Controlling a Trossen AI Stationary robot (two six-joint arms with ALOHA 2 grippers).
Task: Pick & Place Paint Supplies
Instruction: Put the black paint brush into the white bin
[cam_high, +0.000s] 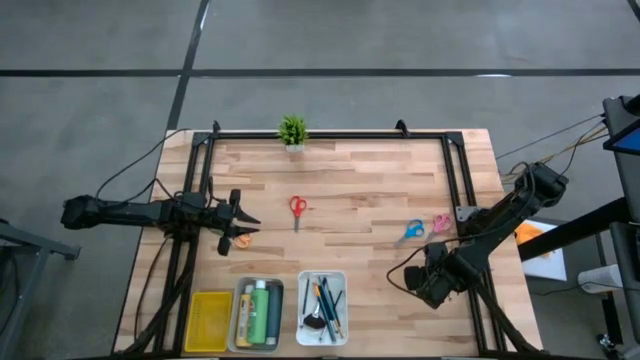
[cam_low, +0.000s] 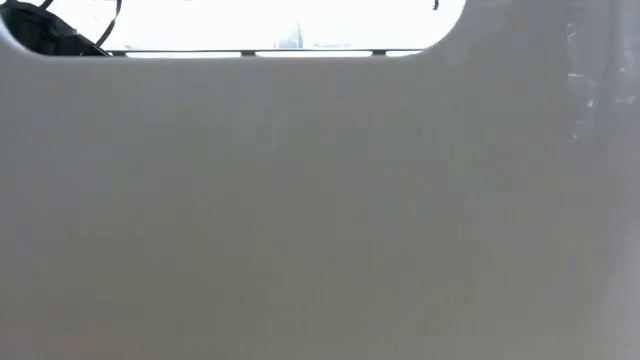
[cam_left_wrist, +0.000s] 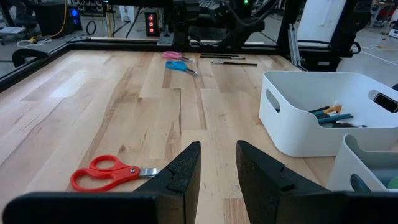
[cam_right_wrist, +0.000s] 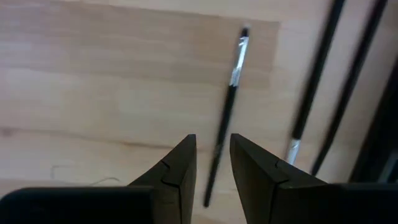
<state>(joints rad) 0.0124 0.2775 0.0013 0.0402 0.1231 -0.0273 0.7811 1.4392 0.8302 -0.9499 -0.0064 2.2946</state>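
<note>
High view shows the job partly done: bottles sit in the grey tray (cam_high: 259, 314), brushes and pencils in the white tray (cam_high: 322, 306). Left out on the table (cam_high: 350, 190) are the red scissors (cam_high: 297, 209), orange scissors (cam_high: 241, 240), blue scissors (cam_high: 411, 231) and pink scissors (cam_high: 441, 222).

The right gripper (cam_right_wrist: 213, 163) hangs over a thin dark brush (cam_right_wrist: 227, 112), jaws narrowly parted, gripping nothing. The left gripper (cam_left_wrist: 218, 163) likewise stands slightly open and empty.

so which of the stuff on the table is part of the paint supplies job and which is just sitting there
Job:
red-handled scissors
orange-handled scissors
blue-handled scissors
pink-handled scissors
thin dark brush
green and yellow paint bottles
brushes and pencils in white tray

Lying about:
small green potted plant
yellow tray
</note>
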